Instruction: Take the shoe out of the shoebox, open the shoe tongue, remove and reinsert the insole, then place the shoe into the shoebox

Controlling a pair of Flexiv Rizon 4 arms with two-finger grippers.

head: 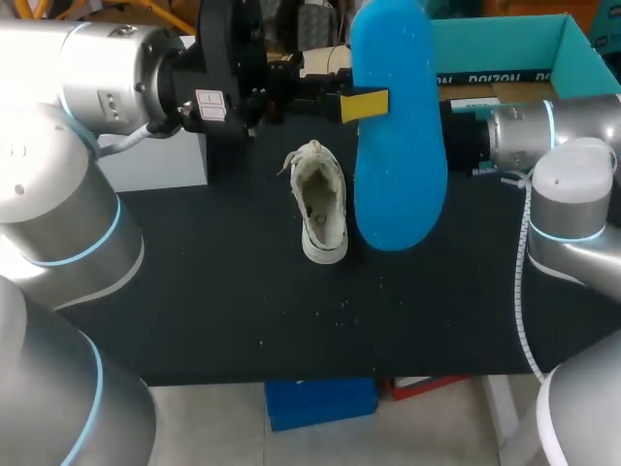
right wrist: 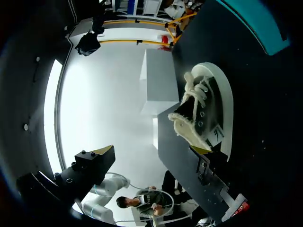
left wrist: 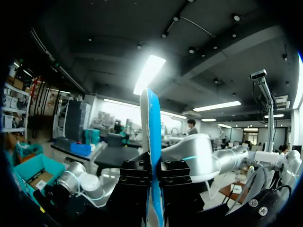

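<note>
Overhead and right wrist views share the shoe [head: 320, 209].

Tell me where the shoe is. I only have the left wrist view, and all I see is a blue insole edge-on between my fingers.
Observer: In the head view the shoe stands on its sole on the black table, opening up, beside and below the raised insole.
Operator: Is the right gripper holding it?
Observer: No. The right wrist view shows the right gripper open, with the shoe lying ahead of it.
Operator: And the shoebox?
Observer: The teal shoebox sits at the table's far right, beyond the right arm.
</note>
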